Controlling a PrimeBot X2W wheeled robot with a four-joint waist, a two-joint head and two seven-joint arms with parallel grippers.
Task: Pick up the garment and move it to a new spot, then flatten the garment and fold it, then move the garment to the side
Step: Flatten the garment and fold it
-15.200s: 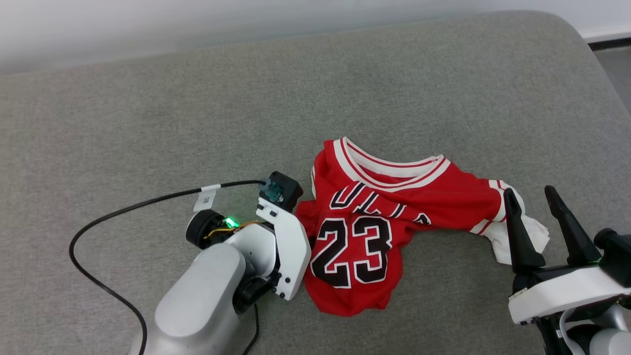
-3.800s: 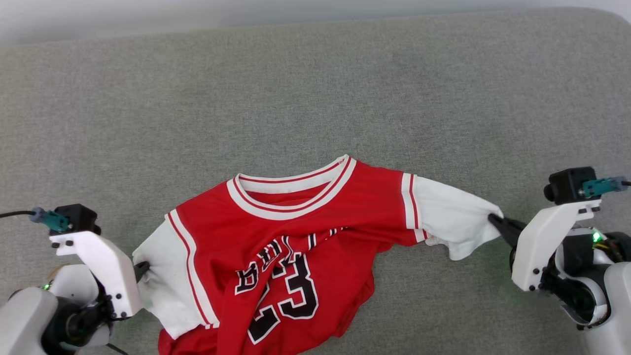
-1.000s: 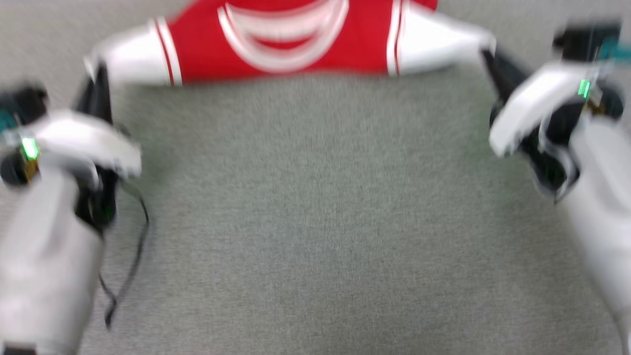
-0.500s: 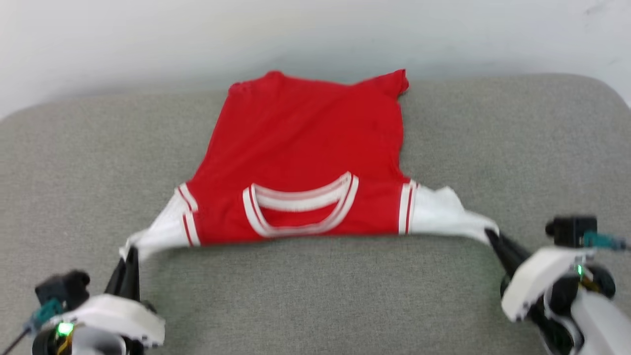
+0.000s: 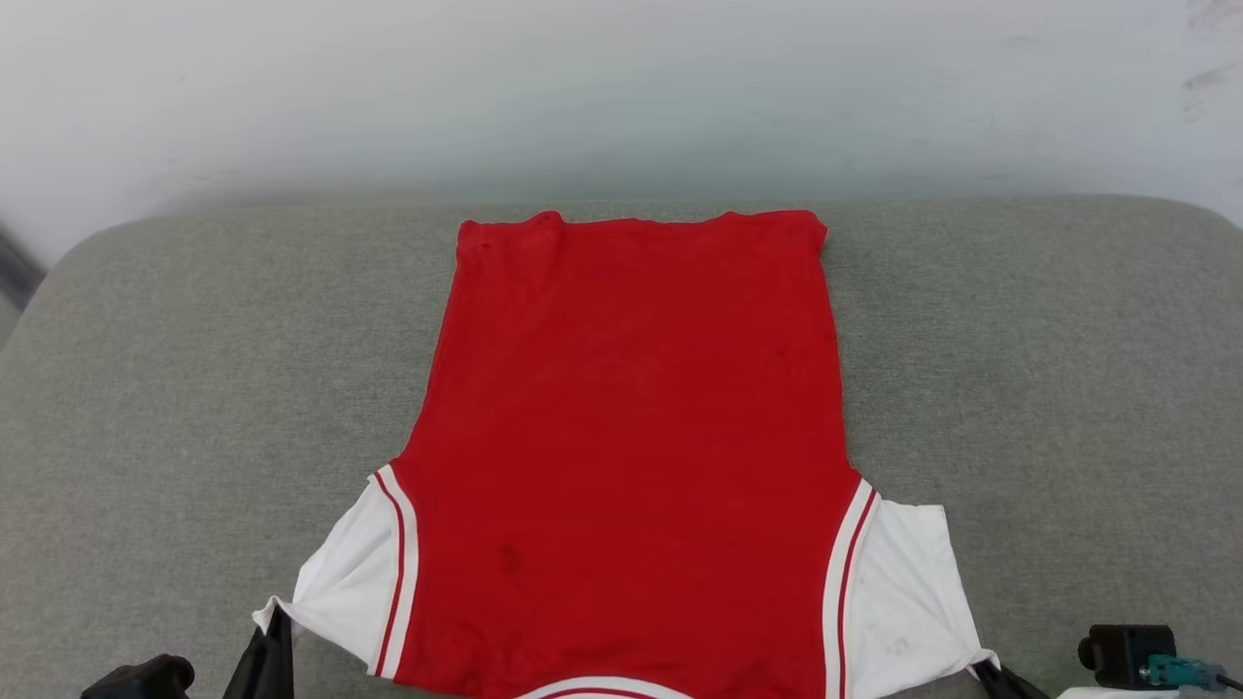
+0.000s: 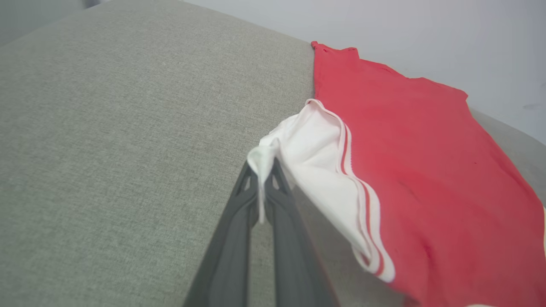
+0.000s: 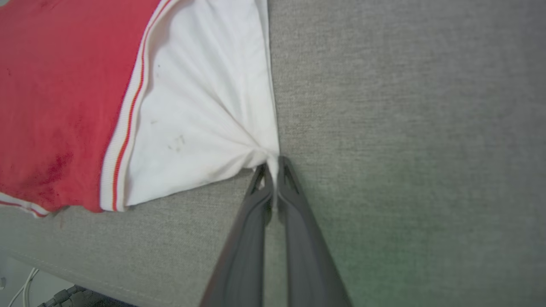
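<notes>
LAID OUT: The red jersey (image 5: 631,437) now lies back-up and nearly flat on the grey cushion (image 5: 194,388), its hem toward the wall (image 5: 621,87). Half a second earlier it was still being drawn out, collar showing. A few seconds before that it lay rumpled, number-side up. The left jaws stay clenched on the tip of the left sleeve (image 6: 307,149), and the right jaws on the tip of the right sleeve (image 7: 204,106), pulling both white sleeves outward at the near edge. The flattening looks all but done. Releasing the sleeves and starting the fold appears to be next.
</notes>
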